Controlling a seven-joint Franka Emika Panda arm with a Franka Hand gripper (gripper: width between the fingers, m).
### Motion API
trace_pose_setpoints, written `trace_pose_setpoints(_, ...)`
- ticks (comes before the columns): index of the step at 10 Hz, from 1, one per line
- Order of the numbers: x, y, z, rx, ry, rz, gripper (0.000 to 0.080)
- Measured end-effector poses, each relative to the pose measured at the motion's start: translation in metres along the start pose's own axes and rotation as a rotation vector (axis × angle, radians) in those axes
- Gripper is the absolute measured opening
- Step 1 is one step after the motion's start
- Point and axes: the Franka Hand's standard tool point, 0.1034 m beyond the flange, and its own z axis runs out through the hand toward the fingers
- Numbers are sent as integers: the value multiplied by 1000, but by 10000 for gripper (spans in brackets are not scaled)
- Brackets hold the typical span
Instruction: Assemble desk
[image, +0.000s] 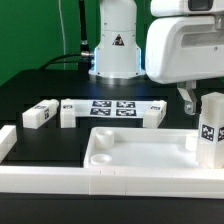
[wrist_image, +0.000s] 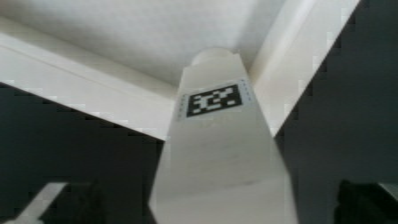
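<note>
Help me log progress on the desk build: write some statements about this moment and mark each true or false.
1. An upright leg stands at the tabletop's end on the exterior view's right. True.
2. All four legs are already fixed to the tabletop. False: at least two loose legs lie on the black table beyond it.
3. The upright leg bears a black-and-white tag. True.
4. The marker board lies inside the tabletop. False: it lies flat on the table, beyond the tabletop.
</note>
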Motion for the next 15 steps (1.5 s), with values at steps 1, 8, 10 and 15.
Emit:
trace_pose_setpoints(1, 0, 1, 0, -1, 0, -66, 649)
trace_pose_setpoints(8, -1, 0, 1, 2, 0, 88, 288)
trace_pose_setpoints(10, -1, 1, 1, 5, 1, 208, 288)
trace_pose_setpoints(15, -3, 3, 1, 22, -2, 681, 290)
